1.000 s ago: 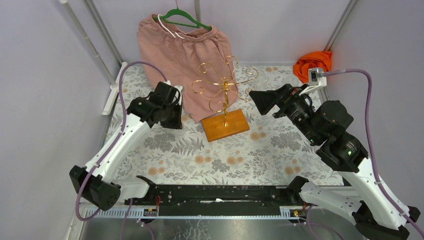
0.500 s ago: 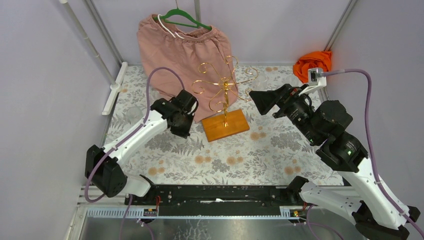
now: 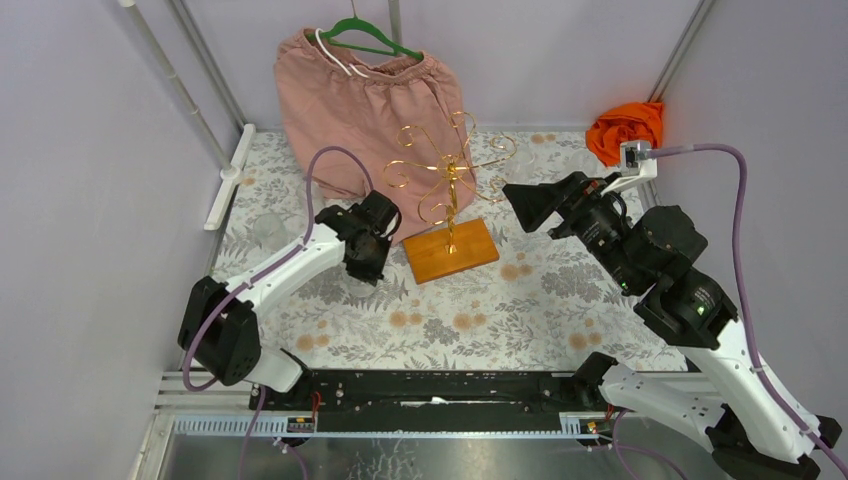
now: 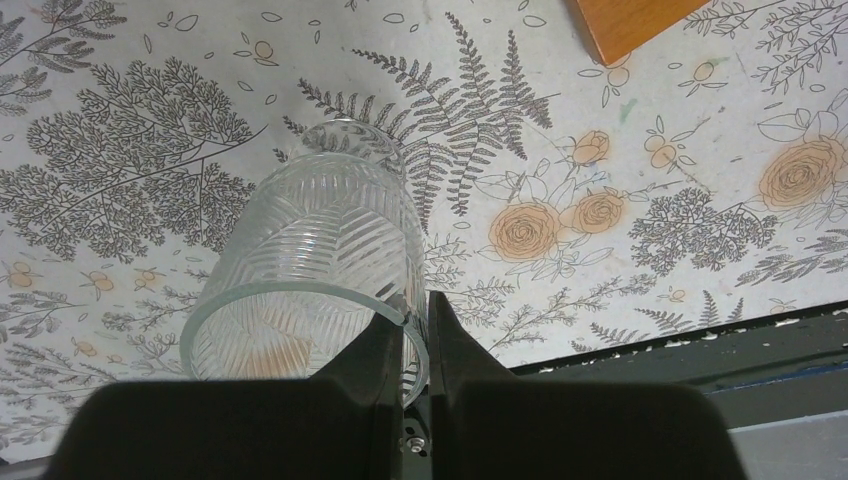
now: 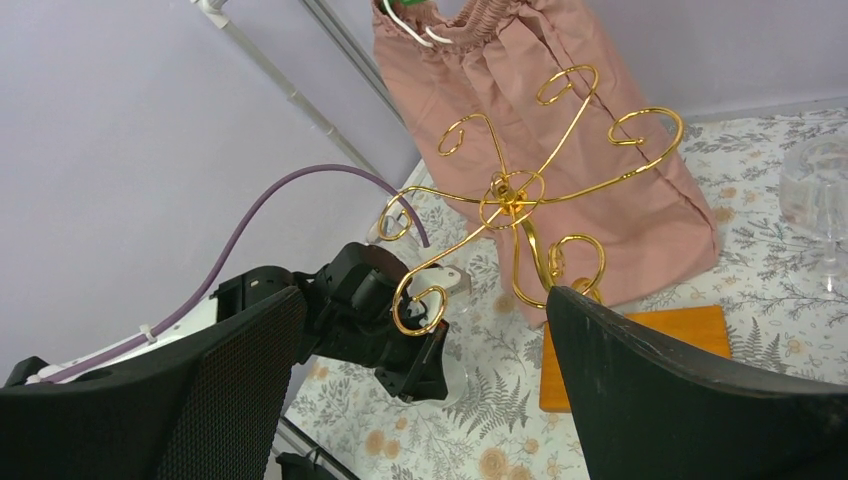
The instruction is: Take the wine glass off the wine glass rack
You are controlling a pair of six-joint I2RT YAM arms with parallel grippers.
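The wine glass rack (image 3: 450, 180) of gold wire stands on its orange-brown wooden base (image 3: 450, 250) mid-table. No glass hangs on its curled arms (image 5: 515, 190). My left gripper (image 3: 365, 262) is just left of the base, shut on the rim of a clear ribbed wine glass (image 4: 310, 230). The rim is pinched between the fingers (image 4: 418, 300) and the stem is hidden behind the bowl. The glass (image 5: 452, 375) hangs low over the floral table; I cannot tell whether it touches. My right gripper (image 3: 515, 205) is wide open, right of the rack, holding nothing.
A pink garment (image 3: 360, 100) on a green hanger hangs behind the rack. An orange cloth (image 3: 625, 125) lies at the back right. Another stemmed clear glass (image 5: 815, 200) stands upright on the table beside the garment. The black rail (image 4: 700, 350) runs along the near edge.
My left arm has come down, with little sideways travel, and is still left of the wooden base. The right arm has barely moved.
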